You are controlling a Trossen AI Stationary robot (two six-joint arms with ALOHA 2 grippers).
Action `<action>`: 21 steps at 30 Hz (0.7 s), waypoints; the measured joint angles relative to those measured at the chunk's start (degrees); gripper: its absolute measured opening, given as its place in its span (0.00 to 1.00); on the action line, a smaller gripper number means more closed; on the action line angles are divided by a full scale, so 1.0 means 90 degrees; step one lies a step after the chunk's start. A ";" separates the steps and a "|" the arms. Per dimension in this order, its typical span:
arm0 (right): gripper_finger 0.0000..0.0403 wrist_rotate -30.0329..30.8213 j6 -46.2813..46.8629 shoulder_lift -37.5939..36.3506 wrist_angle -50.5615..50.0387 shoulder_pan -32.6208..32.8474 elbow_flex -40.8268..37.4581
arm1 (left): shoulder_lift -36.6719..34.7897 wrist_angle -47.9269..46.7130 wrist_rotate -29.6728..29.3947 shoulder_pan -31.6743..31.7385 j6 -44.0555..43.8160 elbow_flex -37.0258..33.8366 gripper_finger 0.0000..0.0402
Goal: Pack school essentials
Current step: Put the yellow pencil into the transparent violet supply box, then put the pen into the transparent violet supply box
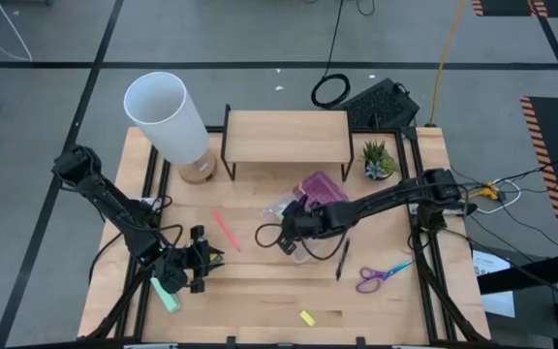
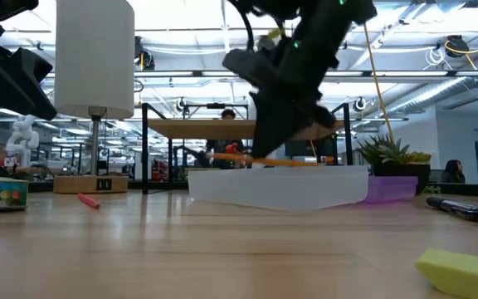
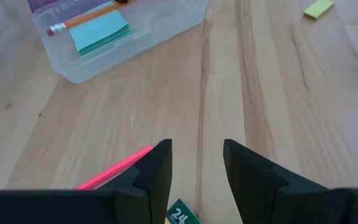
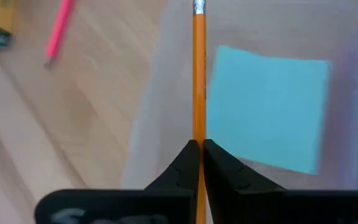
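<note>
A clear container [image 1: 289, 208] sits mid-table with a blue sticky-note pad [image 4: 269, 115] inside and a purple lid [image 1: 320, 184] beside it. My right gripper [image 1: 294, 231] is over it, shut on an orange pencil [image 4: 198, 74]. My left gripper [image 1: 217, 258] hovers open at the near left, above the table between a pink pencil [image 1: 224, 230] and the crayon box [image 1: 168, 294]. A black pen [image 1: 341, 260], purple-handled scissors [image 1: 381, 276] and a small yellow block [image 1: 307, 317] lie flat on the wood. My right gripper pinches the orange pencil's shaft [image 4: 198, 134] between its two fingertips, well back from the eraser end [image 4: 198, 6]. The pencil runs forward along the fingers. In the low view the pencil [image 2: 285, 163] lies about level at the container's rim [image 2: 222, 174], over the blue pad.
A white lamp [image 1: 168, 116] stands at the far left, and a wooden shelf riser [image 1: 286, 136] at the far middle. A small potted plant [image 1: 378, 160] is at the far right. Bare wood lies along the near edge around the yellow block.
</note>
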 joint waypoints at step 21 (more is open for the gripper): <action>0.39 -0.0502 -0.0179 -0.0594 0.1737 -0.0011 -0.1221 | 0.0000 0.0020 -0.0067 0.0002 -0.0020 0.0000 0.37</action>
